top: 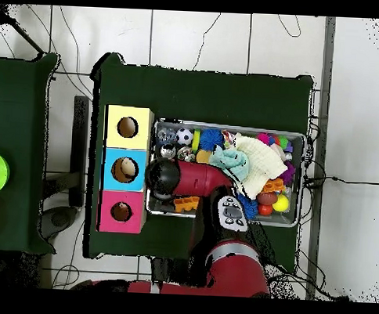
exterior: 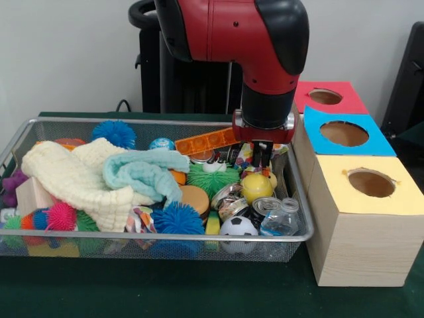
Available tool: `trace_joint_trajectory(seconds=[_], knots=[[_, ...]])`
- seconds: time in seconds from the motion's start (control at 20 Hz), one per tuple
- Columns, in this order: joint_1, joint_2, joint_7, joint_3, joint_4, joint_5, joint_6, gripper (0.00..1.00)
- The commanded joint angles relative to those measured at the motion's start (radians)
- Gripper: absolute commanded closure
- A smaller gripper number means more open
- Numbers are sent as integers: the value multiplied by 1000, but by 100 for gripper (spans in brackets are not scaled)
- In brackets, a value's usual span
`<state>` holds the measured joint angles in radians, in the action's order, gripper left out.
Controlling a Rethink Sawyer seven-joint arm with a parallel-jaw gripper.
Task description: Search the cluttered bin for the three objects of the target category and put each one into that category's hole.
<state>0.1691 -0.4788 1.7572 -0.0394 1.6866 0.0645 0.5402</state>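
The silver wire-mesh bin (exterior: 165, 122) sits on the green table, full of clutter, and also shows in the overhead view (top: 301, 180). My gripper (exterior: 260, 158) hangs down into the bin's right end in the front view, beside the boxes. In the overhead view the red arm (top: 193, 179) hides it. A yellow rounded thing (exterior: 257, 187) lies just below the gripper; I cannot tell whether it is the duck. No brown-and-white figure shows. Three boxes with holes stand next to the bin: red-topped (exterior: 329, 98), blue-topped (exterior: 344, 134) and yellow-topped (exterior: 371, 183).
A cream cloth (exterior: 73, 175) and a teal cloth (exterior: 142, 172) cover the bin's left and middle. Blue spiky balls (exterior: 177, 218), a green spiky ball (exterior: 212, 179), a small soccer ball (exterior: 237, 227), a small bottle (exterior: 281, 218), tins and an orange block (exterior: 205, 141) crowd around the gripper.
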Motion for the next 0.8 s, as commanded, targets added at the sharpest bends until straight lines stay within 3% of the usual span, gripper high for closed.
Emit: trace_joint_trajectory(seconds=[0.05, 0.45, 0.8], knots=[[10, 27, 46, -53, 23, 48, -27, 100], [6, 1, 44, -24, -30, 42, 63, 100], [73, -83, -22, -51, -69, 45, 56, 100]])
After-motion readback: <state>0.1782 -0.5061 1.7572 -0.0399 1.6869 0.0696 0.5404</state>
